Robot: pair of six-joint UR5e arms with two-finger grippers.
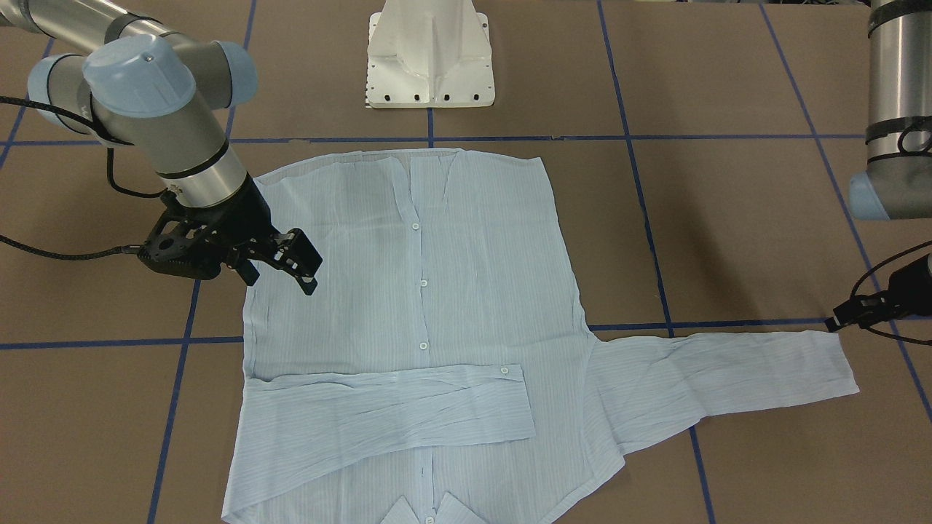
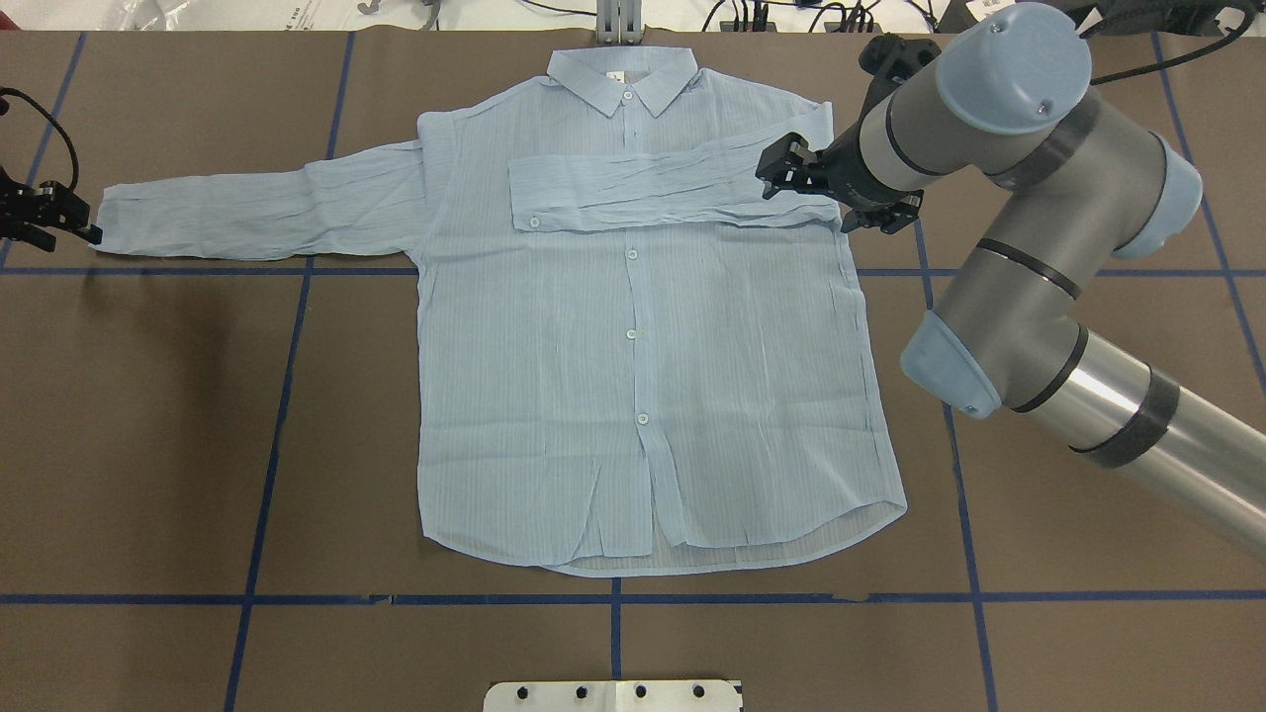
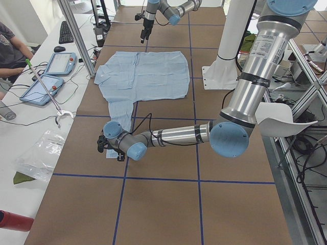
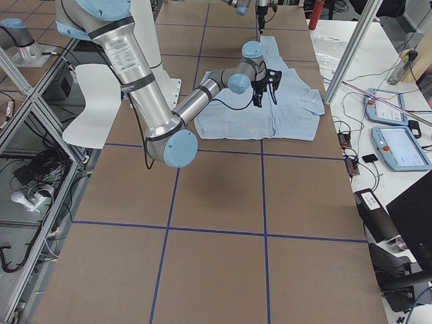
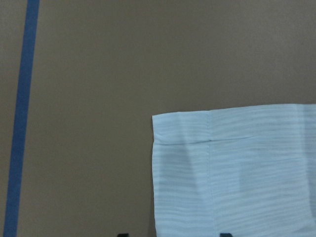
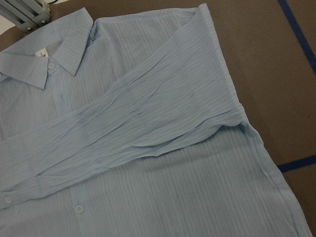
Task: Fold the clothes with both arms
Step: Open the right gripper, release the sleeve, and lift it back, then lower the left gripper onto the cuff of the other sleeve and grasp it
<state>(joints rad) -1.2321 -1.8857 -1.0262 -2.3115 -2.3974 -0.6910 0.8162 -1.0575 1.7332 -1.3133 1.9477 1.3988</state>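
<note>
The pale blue striped shirt [image 2: 633, 356] lies flat and buttons-up on the brown table, collar [image 2: 623, 79] at the far side. One sleeve [image 2: 653, 188] is folded across the chest. The other sleeve [image 2: 257, 203] stretches straight out to the robot's left. My right gripper [image 2: 826, 193] hovers open over the shoulder end of the folded sleeve, holding nothing. My left gripper [image 2: 59, 218] sits low at the outstretched cuff [image 5: 232, 173]. In the left wrist view its fingertips [image 5: 122, 235] stand apart with the cuff's corner between them.
The white pedestal base [image 2: 613, 695] stands at the near table edge. Blue tape lines [image 2: 287, 396] cross the brown surface. Tablets [image 3: 56, 64] and cables lie on a side bench, where a person [image 3: 13, 46] sits.
</note>
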